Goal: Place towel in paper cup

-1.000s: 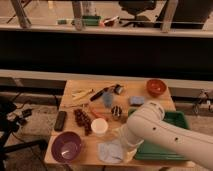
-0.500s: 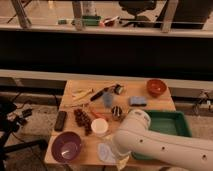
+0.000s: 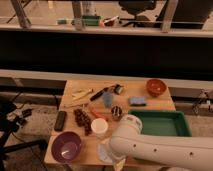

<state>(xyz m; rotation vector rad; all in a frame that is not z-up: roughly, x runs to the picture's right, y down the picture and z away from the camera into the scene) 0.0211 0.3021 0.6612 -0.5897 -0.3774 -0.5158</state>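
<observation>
A white paper cup (image 3: 99,127) stands upright near the front of the wooden table (image 3: 150,105). A pale crumpled towel (image 3: 103,151) lies on the table just in front of the cup, partly hidden by my white arm (image 3: 150,149). My gripper (image 3: 118,163) is at the table's front edge, right beside the towel and mostly hidden under the arm.
A purple bowl (image 3: 67,146) sits front left. A dark remote-like bar (image 3: 60,120) and a bunch of dark grapes lie left of the cup. A green tray (image 3: 161,123), a blue sponge (image 3: 137,101) and a red bowl (image 3: 156,87) are to the right. Utensils lie at the back.
My arm has swung lower and further left across the front of the table, and its end now comes down beside the towel.
</observation>
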